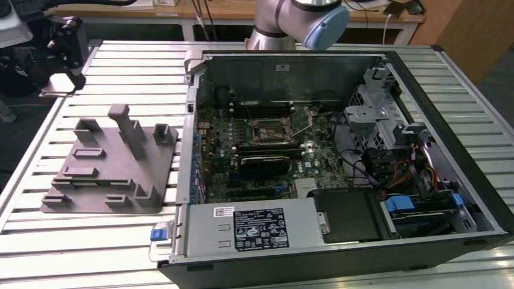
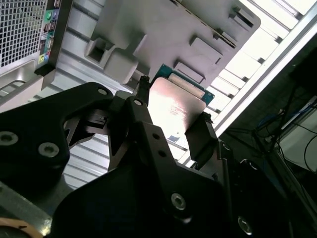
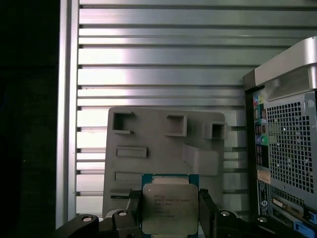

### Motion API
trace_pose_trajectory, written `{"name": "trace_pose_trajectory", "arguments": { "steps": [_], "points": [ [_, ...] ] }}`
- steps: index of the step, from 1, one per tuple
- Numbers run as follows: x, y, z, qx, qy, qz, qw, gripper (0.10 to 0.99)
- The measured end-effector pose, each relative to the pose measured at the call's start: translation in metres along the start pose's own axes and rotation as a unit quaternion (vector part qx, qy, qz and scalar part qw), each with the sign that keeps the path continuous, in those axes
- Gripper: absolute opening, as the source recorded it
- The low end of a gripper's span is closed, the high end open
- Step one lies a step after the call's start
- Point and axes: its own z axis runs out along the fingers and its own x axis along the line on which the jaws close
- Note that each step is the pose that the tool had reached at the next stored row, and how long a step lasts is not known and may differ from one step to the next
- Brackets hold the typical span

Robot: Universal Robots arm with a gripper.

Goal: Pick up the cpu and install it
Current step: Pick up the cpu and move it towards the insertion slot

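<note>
I've got the end effector (image 3: 170,209) clamped on the cpu (image 3: 170,206) by 2 opposite edges above the grey fixture tray (image 1: 112,174) on the worktop (image 1: 88,241), with the CPU socket (image 1: 265,129) in the open PC case (image 1: 321,268) toward the exterior view's right of that tray.

Bright overhead light, hard glare on cpu (image 2: 176,106) and table (image 3: 163,54) (wrist views), dim surroundings

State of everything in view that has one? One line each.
cpu: gripped, held above the tray
claw: shut on cpu
case: lying on its side, panel off, open
socket: looks empty, hard to be sure
tray: flat on table
</note>
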Motion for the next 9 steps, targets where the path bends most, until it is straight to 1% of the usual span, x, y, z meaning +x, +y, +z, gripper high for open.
{"name": "trace_pose_trajectory", "arguments": {
  "steps": [9],
  "points": [
    [-0.0205,0.0005,0.0005,0.0,0.0,0.0,1.0,0.545]
  ]
}}
